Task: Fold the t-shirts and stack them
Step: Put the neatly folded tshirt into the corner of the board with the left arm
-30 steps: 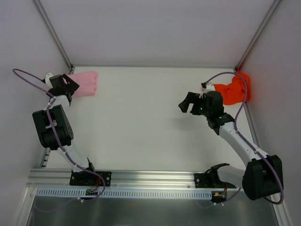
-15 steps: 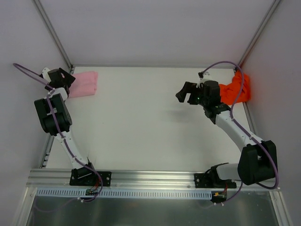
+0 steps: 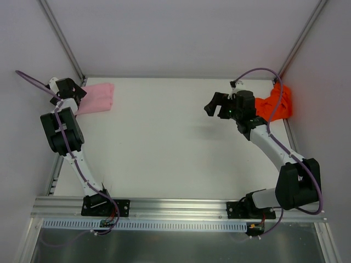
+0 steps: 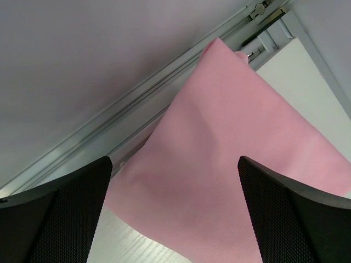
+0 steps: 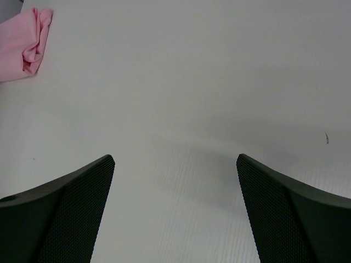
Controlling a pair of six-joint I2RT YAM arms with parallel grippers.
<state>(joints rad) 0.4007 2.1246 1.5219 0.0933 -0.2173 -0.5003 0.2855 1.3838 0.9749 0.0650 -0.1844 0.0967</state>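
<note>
Two far corners: pink shirt [image 3: 97,97] left, orange-red shirt [image 3: 276,107] right.

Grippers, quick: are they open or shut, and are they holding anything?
Left gripper: open, holding nothing; the pink t-shirt lies just ahead of it.
Right gripper: open, holding nothing.

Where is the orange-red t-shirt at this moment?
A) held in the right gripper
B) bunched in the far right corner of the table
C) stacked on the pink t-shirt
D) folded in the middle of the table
B: the orange-red t-shirt lies bunched in the far right corner, the right gripper is open and empty, and the pink t-shirt lies far left.
</note>
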